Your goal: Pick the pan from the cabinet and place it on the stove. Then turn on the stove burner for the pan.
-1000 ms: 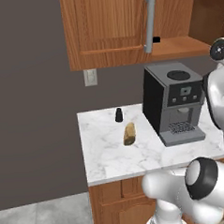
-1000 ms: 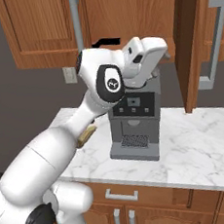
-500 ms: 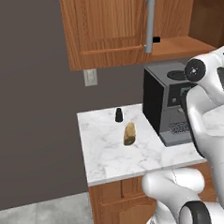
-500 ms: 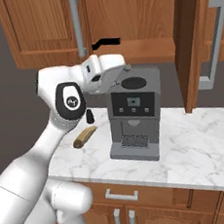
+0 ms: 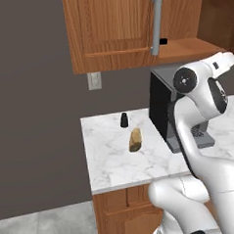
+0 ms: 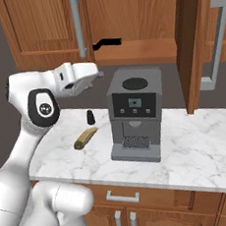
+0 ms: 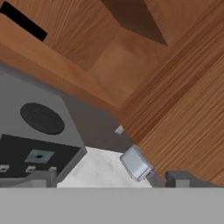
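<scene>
Inside the cabinet (image 6: 128,49) only the pan's black handle (image 6: 106,43) shows; its bowl is hidden. The small dark object (image 6: 90,117) on the counter is an upright shaker.

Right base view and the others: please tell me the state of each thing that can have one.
Reddish-brown wooden wall cabinet: door swung open, interior exposed.
Black straight pan handle: lying on the cabinet shelf, not gripped.
Two-finger gripper: open, holding nothing, beside the coffee machine.
Grey coffee machine: upright on the marble counter.
Small black shaker: upright.
Brown bread roll: lying flat.
</scene>
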